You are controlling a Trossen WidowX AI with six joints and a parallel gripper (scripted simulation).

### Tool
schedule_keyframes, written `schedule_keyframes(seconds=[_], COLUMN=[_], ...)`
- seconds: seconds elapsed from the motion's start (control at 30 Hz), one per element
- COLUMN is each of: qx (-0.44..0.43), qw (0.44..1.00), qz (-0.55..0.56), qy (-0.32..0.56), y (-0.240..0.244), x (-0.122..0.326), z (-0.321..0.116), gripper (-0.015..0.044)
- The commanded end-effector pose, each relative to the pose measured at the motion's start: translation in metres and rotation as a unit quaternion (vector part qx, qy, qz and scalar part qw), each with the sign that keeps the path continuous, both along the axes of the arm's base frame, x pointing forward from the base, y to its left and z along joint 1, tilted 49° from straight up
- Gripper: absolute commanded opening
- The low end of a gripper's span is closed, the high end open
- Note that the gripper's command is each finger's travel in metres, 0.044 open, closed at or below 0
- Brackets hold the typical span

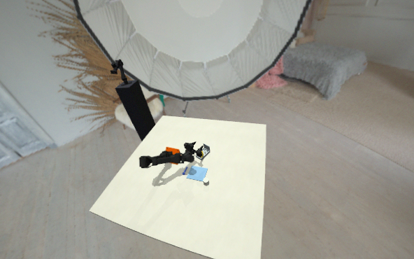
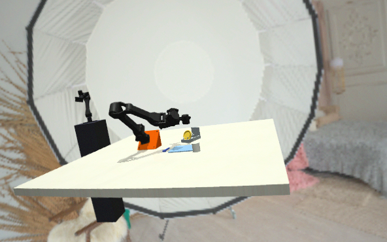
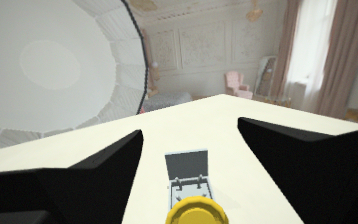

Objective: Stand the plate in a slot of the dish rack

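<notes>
The yellow plate (image 1: 202,154) (image 2: 187,135) (image 3: 197,215) stands roughly upright at the near end of the grey dish rack (image 1: 207,148) (image 2: 195,132) (image 3: 187,166). Its lower edge is cut off in the wrist view, so which rails it stands between cannot be told. The rack's tall back panel and some small rails show beyond the plate. My gripper (image 1: 198,145) (image 2: 189,119) (image 3: 190,128) is open and empty. It hangs above the rack and plate, apart from both.
A light blue mat (image 1: 201,173) (image 2: 181,149) lies near the rack, with a blue stick (image 1: 183,173) (image 2: 166,150) on one side and a grey-white cylinder (image 1: 206,182) (image 2: 196,147) on the other. An orange block (image 1: 170,150) (image 2: 153,140) stands by the arm's base.
</notes>
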State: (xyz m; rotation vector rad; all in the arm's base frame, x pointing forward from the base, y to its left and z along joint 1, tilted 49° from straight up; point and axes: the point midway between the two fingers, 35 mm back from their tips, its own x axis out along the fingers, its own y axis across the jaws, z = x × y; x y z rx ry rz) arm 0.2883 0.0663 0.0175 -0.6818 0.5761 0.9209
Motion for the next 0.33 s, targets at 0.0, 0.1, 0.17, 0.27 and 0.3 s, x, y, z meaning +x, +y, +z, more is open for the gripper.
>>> schedule_keyframes(seconds=[0.0,0.1,0.17,0.27,0.3], qx=[0.000,-0.007,-0.013,-0.025,-0.030], qw=[1.000,0.998,0.996,0.990,0.987], qz=[-0.011,-0.037,-0.056,-0.084,-0.094], qy=[0.008,0.048,0.076,0.114,0.127], y=[0.0046,0.0066,0.0080,0.0098,0.0104], x=[0.0015,0.0013,0.0007,-0.0008,-0.0015], z=[0.0049,0.0024,0.0011,-0.0003,-0.0005], gripper=[0.0400,0.0400,0.0400,0.0400,0.0400])
